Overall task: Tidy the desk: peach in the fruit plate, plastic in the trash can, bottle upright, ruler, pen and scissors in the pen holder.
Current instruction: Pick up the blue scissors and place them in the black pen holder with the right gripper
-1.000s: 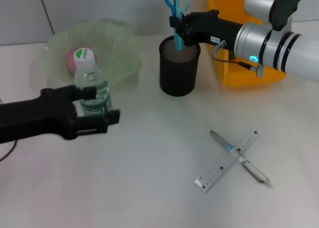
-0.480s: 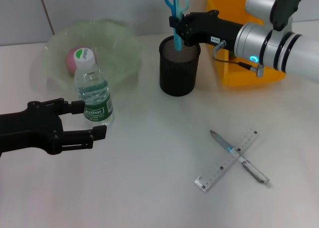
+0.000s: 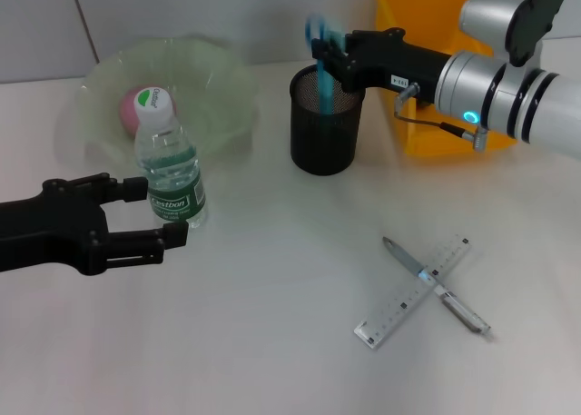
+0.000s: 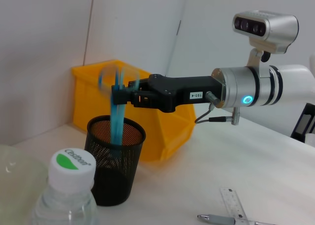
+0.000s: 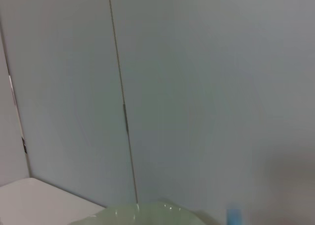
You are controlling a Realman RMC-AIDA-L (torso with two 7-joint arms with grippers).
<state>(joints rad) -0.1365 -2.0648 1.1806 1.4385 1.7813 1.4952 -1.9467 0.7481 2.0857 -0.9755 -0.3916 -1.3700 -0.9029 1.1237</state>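
One white desk [image 3: 290, 342] meets pale panelled wall [image 5: 197, 87].

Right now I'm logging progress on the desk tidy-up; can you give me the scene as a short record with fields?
bottle: upright on desk, in front of fruit plate
peach: in fruit plate
scissors: blurred, blades in pen holder
right gripper: above pen holder, holding scissors
left gripper: open, beside bottle
pen: on desk, crossing ruler
trash can: behind right gripper
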